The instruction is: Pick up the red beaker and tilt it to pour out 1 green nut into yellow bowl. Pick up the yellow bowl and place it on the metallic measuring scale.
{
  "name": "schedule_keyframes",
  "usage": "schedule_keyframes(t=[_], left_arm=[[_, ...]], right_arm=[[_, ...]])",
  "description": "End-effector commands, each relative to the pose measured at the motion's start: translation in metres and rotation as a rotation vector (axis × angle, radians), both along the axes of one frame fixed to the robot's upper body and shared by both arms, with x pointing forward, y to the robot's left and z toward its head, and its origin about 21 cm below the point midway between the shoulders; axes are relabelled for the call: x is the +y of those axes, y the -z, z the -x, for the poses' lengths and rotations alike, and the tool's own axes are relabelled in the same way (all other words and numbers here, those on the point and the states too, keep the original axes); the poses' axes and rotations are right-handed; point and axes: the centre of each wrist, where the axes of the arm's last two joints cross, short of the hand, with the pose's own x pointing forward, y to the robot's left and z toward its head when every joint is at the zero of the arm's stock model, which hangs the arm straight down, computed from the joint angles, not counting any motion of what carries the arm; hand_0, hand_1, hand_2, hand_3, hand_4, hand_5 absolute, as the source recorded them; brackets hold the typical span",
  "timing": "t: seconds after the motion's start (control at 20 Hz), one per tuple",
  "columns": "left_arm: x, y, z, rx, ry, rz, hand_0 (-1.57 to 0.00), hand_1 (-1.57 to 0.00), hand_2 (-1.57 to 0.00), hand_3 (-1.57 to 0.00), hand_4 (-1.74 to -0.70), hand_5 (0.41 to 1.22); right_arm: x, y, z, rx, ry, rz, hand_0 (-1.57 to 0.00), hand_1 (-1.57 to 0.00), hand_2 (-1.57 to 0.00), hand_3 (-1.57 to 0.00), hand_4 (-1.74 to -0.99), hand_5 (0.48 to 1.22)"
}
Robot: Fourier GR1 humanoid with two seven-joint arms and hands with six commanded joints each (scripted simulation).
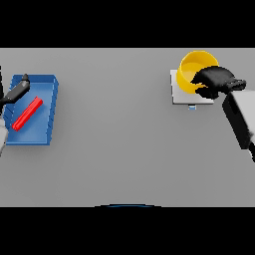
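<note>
Held just above the metallic scale (179, 94), the round yellow bowl (191, 69) has the right robot hand (215, 80) curled on its rim

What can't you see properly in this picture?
- Inside of the yellow bowl, head view: the right hand covers part of it, so no nut can be made out.
- The measuring scale: mostly hidden under the bowl and hand.
- The left hand: cut off by the picture's left edge, fingers unclear.
- The red beaker in the blue tray: too small to see what it holds.
</note>
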Motion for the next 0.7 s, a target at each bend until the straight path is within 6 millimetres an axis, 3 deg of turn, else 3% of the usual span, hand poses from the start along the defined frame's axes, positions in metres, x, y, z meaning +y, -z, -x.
schedule_keyframes(t=[0.0,0.1,0.2,0.25,0.35,0.45,0.65], left_arm=[[-0.0041,0.0011,0.0005,0.001,0.008,-0.001,0.0,0.0,0.0,0.0,-0.72,0.669],[-0.0056,0.0032,-0.0013,0.0,0.015,-0.004,0.0,0.0,0.0,0.0,-0.72,0.667],[-0.0054,0.0023,-0.0014,0.0,0.012,-0.003,0.0,0.0,0.0,0.0,-0.72,0.671],[-0.0061,0.0009,-0.0015,0.0,0.005,0.003,0.0,0.0,0.0,0.0,-0.72,0.671],[-0.0075,0.0019,-0.001,0.0,0.008,0.001,0.0,0.0,0.0,0.0,-0.72,0.668],[-0.0058,-0.0006,-0.0034,-0.002,0.004,-0.004,0.0,0.0,0.0,0.0,-0.72,0.666],[-0.0102,0.0055,-0.0054,0.013,0.009,0.005,0.0,0.0,0.0,0.0,-0.72,0.663]], right_arm=[[-0.0024,0.0026,-0.0002,0.005,0.004,0.0,-1.5,-1.57,-1.33,-1.46,-1.741,1.221],[0.0047,0.0044,-0.001,0.006,0.007,-0.001,-1.45,-1.5,-1.38,-1.39,-1.734,1.221],[0.0046,0.005,-0.0012,0.007,0.022,-0.009,-1.49,-1.48,-1.45,-1.1,-1.737,1.221],[0.0016,0.0037,-0.0006,0.016,0.014,-0.01,-1.44,-1.34,-1.29,-0.99,-1.688,1.221],[0.0059,0.0024,-0.0021,0.024,0.016,0.01,-0.99,-0.88,-0.92,-0.8,-1.629,1.08],[0.0049,0.0011,-0.0029,0.033,0.013,0.051,-0.63,-0.56,-0.66,-0.66,-1.593,0.987],[0.0047,0.0009,-0.004,0.03,-0.042,0.059,-0.26,-0.23,-0.3,-0.46,-1.554,0.891]])
